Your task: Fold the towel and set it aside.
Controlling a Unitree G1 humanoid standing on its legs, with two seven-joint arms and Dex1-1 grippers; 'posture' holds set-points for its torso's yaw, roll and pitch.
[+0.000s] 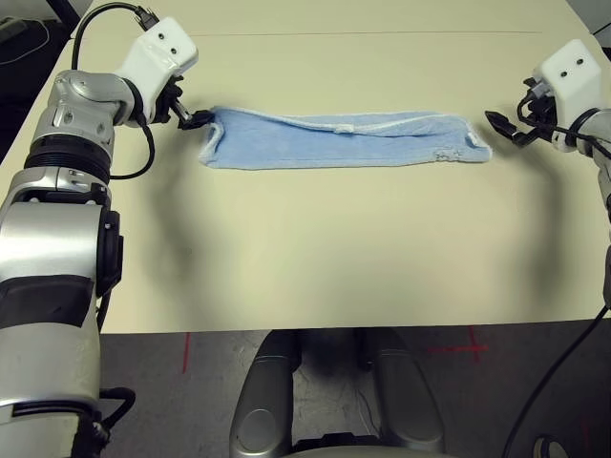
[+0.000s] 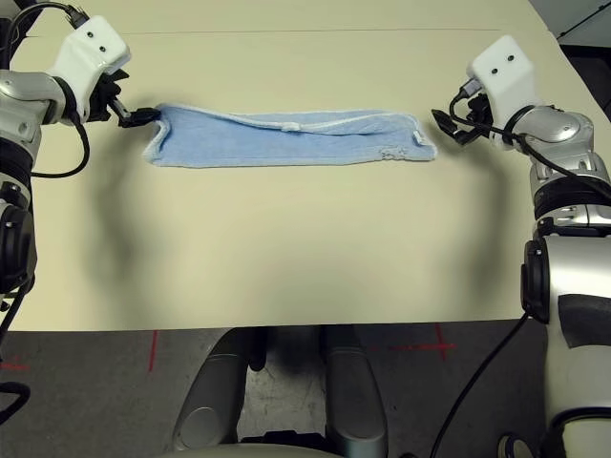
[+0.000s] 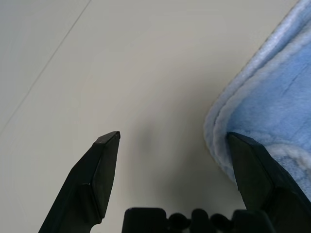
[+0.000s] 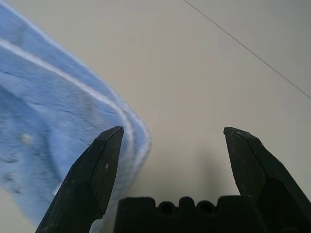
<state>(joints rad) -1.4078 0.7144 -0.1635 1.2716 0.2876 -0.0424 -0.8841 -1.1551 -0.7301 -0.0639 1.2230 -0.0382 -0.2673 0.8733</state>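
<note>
- One fold looks done, by my reading: the towel (image 1: 344,140) lies on the beige worktop (image 1: 334,258) as a long, narrow blue strip running side to side, its white stitched edge along the far side.
- At the strip's left end I see my left gripper (image 1: 198,120), fingers spread; in the left wrist view one fingertip (image 3: 252,170) sits at the doubled towel edge and the other is over bare worktop, gripping nothing.
- Off the strip's right end, my right gripper (image 2: 447,125) sits just beside the cloth, fingers also spread and empty; the right wrist view shows the towel corner near one fingertip (image 4: 99,167).
- Left to do, I judge: at least one more fold, bringing the ends together, then moving the folded towel aside. It sits mid-worktop, toward the far side, not yet set aside.
</note>
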